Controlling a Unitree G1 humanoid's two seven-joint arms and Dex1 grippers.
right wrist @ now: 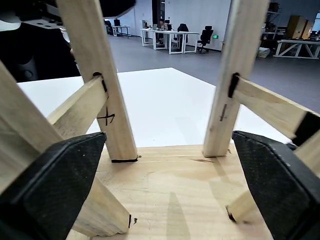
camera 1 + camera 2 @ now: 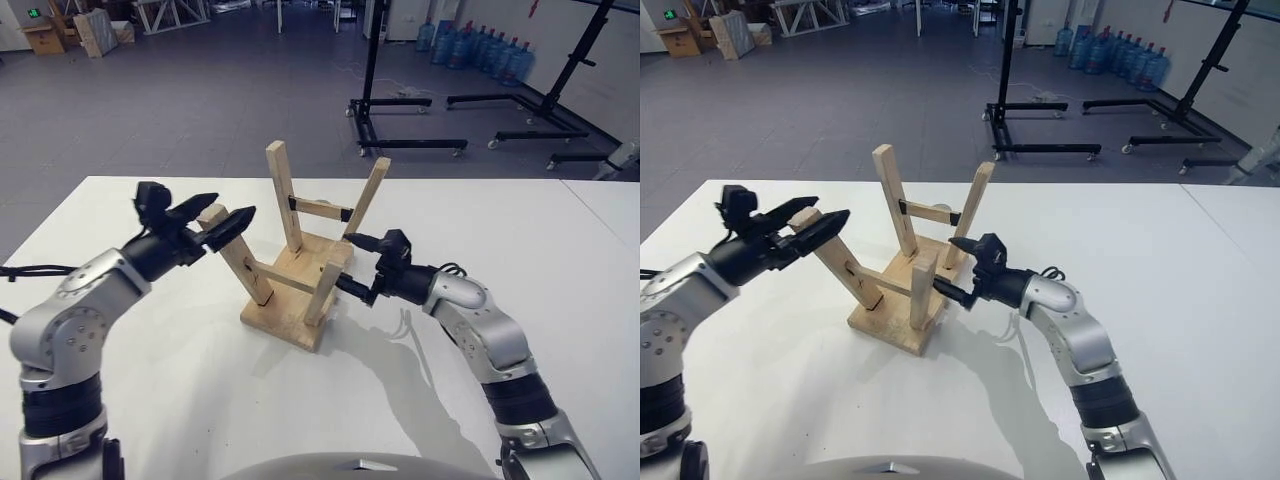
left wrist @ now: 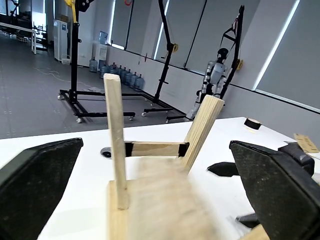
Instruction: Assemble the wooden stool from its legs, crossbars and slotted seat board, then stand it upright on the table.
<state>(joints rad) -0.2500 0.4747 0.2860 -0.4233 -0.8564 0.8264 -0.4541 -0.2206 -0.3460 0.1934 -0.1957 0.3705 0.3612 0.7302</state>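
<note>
the pale wooden stool [image 2: 290, 262] lies upside down on the white bench [image 2: 520, 230], its flat seat board [image 2: 268, 318] down and four legs up, between our two sets of jaws. the left jaws are spread wide, with the top of the slanted near leg [image 2: 243, 265] in the gap; we can't tell if either pad touches it. the right jaws are open too, well above the seat board, with the short near leg [image 2: 322, 292] just beside them. we judge the wood stiff, fairly light and smooth enough to slip. the joints look push-fitted, so tugging the thin crossbar [image 2: 320, 210] beyond both jaws could loosen it. we'd grip legs close to the seat board, one each side, to turn it over.
</note>
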